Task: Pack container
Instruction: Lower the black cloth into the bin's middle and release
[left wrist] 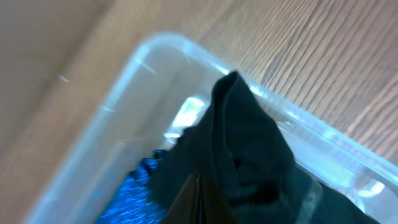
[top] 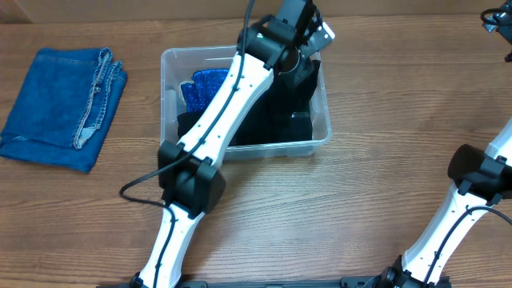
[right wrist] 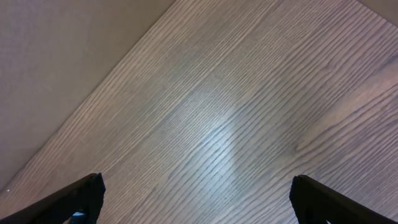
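Note:
The clear container [top: 167,86] stands at the table's centre back. It holds a sparkly blue cloth [top: 203,86] on its left side and a black garment [top: 290,108] on its right side. My left gripper [top: 309,34] is above the container's far right corner. In the left wrist view its fingers [left wrist: 199,200] are pressed together on the black garment [left wrist: 249,143], which bunches up against the container's rim [left wrist: 311,127]. The blue cloth [left wrist: 134,193] shows below it. My right gripper [right wrist: 198,200] is open and empty over bare wood.
A folded pair of blue jeans [top: 64,106] lies on the table to the left of the container. My left arm [top: 216,120] stretches across the container from the front. My right arm [top: 478,174] is at the right edge.

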You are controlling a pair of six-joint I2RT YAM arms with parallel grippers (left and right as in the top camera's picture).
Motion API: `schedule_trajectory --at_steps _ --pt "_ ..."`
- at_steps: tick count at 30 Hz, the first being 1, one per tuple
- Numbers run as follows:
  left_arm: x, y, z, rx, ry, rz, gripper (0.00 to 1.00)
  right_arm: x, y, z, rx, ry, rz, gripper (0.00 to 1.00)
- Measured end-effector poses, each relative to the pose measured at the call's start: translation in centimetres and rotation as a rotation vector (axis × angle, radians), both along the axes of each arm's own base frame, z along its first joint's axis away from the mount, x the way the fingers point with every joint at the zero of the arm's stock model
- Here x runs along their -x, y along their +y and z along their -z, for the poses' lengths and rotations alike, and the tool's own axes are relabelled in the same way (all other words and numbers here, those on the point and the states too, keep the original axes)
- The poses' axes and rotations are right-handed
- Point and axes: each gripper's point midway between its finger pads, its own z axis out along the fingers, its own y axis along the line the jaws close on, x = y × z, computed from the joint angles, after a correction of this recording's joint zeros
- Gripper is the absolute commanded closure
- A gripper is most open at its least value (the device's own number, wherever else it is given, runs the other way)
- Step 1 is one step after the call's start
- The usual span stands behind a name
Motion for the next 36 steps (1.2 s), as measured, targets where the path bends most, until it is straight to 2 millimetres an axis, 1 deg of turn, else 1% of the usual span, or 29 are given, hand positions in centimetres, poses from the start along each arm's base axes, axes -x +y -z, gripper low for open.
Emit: schedule_trajectory --at_steps 1,4,5,6,9,13,20,21,23,24,25,26,27,28,30,31,32,34,35,36 --pt "-0.1 -0.1 1.7 -0.006 0.032 -0.020 0.96 0.0 0.0 0.0 0.000 0.001 0.000 0.00" --pt "-0.3 -0.1 4.9 -0.016 0.093 -0.068 0.96 0.0 0.0 0.0 0.000 0.001 0.000 0.00" --pt "-0.3 -0.1 6.4 -0.023 0.121 -0.089 0.96 0.0 0.0 0.0 0.000 0.001 0.000 0.00" --pt "-0.4 -0.1 7.4 -0.027 0.137 -0.102 0.96 0.0 0.0 0.0 0.000 0.000 0.001 0.00" --pt "-0.6 -0.1 9.3 -0.036 0.159 -0.115 0.96 0.0 0.0 0.0 0.000 0.000 0.000 0.00" --pt "-0.9 -0.2 10.8 -0.038 0.174 -0.126 0.96 0.0 0.0 0.0 0.000 0.000 0.000 0.00" --pt "-0.9 -0.3 10.7 -0.035 0.176 -0.128 0.96 0.0 0.0 0.0 0.000 0.000 0.000 0.00" --pt "-0.8 -0.2 10.5 -0.037 0.179 -0.128 0.91 0.0 0.0 0.0 0.000 0.000 0.000 0.00" --pt "-0.7 -0.2 9.9 -0.040 0.185 -0.130 0.70 0.0 0.0 0.0 0.000 0.000 0.000 0.00" --pt "-0.5 0.0 9.5 -0.044 0.187 -0.130 0.57 0.0 0.0 0.0 0.000 0.000 0.000 0.00" --pt "-0.3 0.1 8.6 -0.042 0.192 -0.137 0.40 0.0 0.0 0.0 0.000 0.001 0.000 0.00" --pt "-0.1 0.2 7.4 -0.040 0.188 -0.136 0.32 0.0 0.0 0.0 0.000 0.000 0.000 0.00" --pt "-0.1 0.2 6.6 -0.036 0.179 -0.133 0.28 0.0 0.0 0.0 0.000 0.001 0.000 0.00" --pt "0.0 0.4 4.6 -0.021 0.159 -0.138 0.23 0.0 0.0 0.0 0.000 0.001 0.000 0.00" --pt "0.2 0.8 1.5 0.002 0.125 -0.140 0.08 0.0 0.0 0.0 0.000 0.001 0.000 0.00" --pt "0.6 1.3 0.3 0.001 0.117 -0.142 0.00 0.0 0.0 0.0 0.000 0.000 0.000 0.00" --pt "1.5 2.3 -0.8 -0.012 0.130 -0.156 0.00 0.0 0.0 0.0 0.000 0.000 0.000 0.00" --pt "2.6 4.6 -4.0 -0.024 0.114 -0.183 0.00 0.0 0.0 0.0 0.000 0.000 0.000 0.00" --pt "3.6 6.3 -5.4 -0.039 0.123 -0.204 0.00 0.0 0.0 0.0 0.000 0.000 0.000 0.00" --pt "4.5 8.9 -7.8 -0.043 0.113 -0.257 0.00 0.0 0.0 0.0 0.000 0.000 0.000 0.00"
